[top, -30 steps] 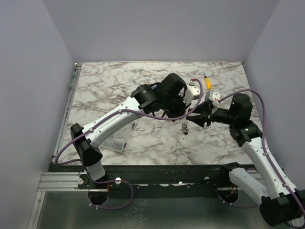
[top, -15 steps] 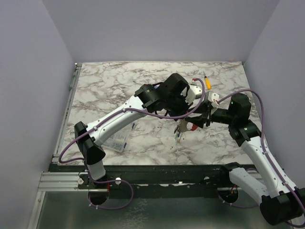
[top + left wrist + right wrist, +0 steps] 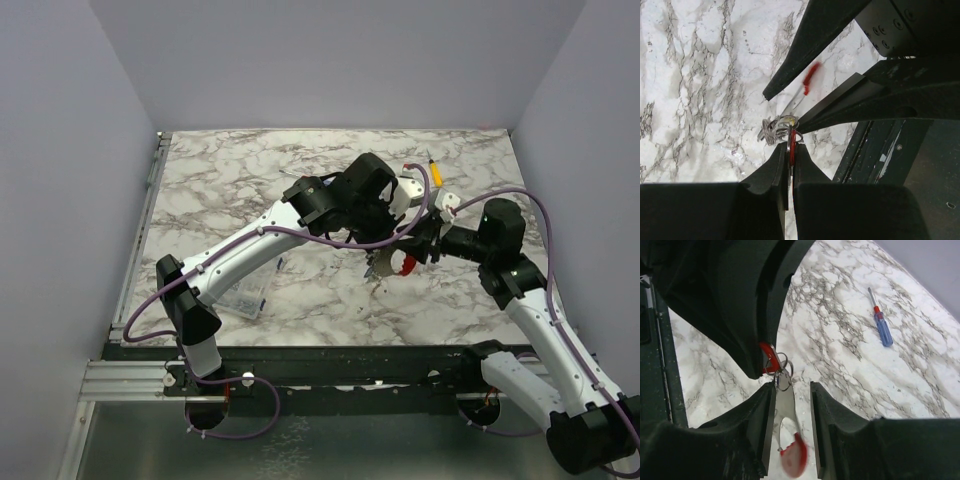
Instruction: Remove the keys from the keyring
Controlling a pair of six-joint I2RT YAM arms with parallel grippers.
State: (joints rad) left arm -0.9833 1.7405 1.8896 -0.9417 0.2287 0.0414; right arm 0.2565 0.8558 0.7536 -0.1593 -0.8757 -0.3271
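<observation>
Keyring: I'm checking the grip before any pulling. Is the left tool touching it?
Touching. The left wrist view shows the left tool closed on the red keyring, with no gap either side.

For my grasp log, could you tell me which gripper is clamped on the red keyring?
The left gripper: its fingers are pinched shut on the keyring, whereas the right gripper stands open.

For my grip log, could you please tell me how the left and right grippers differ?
The left gripper is shut; the right gripper is open. The left pinches the red keyring; the right only straddles a red-headed key. Both have black fingers.
</observation>
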